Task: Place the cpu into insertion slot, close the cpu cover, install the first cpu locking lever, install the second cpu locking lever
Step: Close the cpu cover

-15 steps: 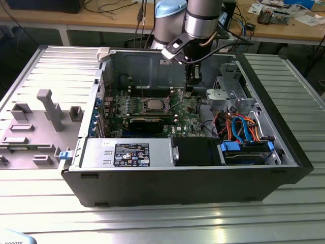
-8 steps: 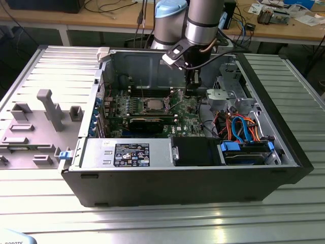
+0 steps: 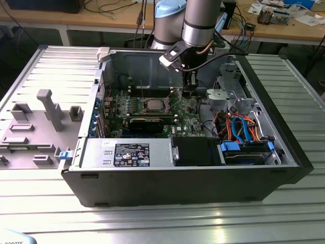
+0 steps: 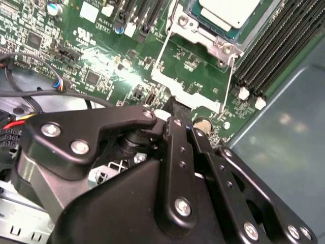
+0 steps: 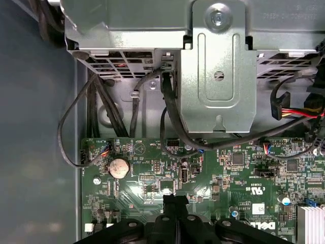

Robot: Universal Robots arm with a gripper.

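The cpu shows its silver top in the insertion slot on the green board; its corner also appears in the second wrist view. A silvery plate that looks like the cpu cover stands raised beside the slot, between two thin wire levers. My gripper hangs over the board on the exterior view's right of the slot, apart from it. Its black fingertips are pressed together with nothing between them.
A grey drive cage with black cables rises just beyond the gripper. Long black memory slots run past the slot. A black graphics card and the power supply lie nearer the case's front wall.
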